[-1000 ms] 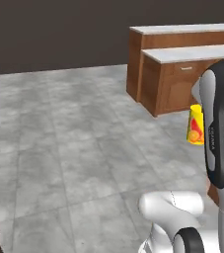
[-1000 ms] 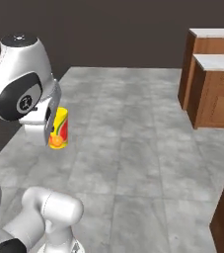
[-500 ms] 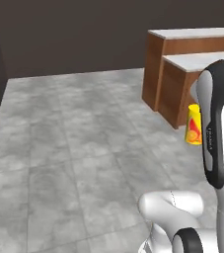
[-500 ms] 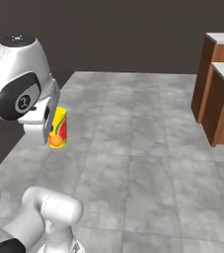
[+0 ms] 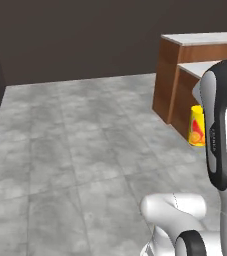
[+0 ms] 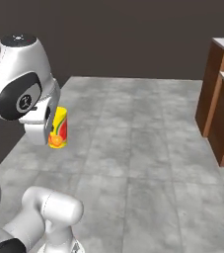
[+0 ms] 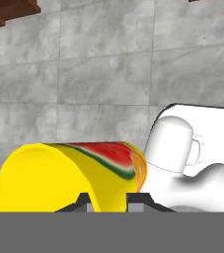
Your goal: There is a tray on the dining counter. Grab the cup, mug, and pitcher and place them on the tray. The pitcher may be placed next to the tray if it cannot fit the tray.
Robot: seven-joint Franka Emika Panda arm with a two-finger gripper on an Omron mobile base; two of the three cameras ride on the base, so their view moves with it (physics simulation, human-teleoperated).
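The yellow cup [image 7: 59, 175] with its red-orange mark lies across the bottom of the hand view, with my gripper [image 7: 108, 200] shut on it. From the left base view the cup [image 5: 197, 125] peeks out from behind my white arm at the right. In the right base view the cup [image 6: 59, 127] hangs upright beside the hand, well above the floor. The tray, dining counter, mug and pitcher are out of view.
Grey stone floor tiles [image 5: 85, 150] stretch ahead to a dark wall. A brown wood cabinet block with a pale top [image 5: 185, 55] stands at the right, also seen as the cabinet block [image 6: 222, 94] at the far right edge.
The whole picture has shifted: the brown cabinets have slid to the right in both base views, so the camera has moved. The cup stays in the gripper.
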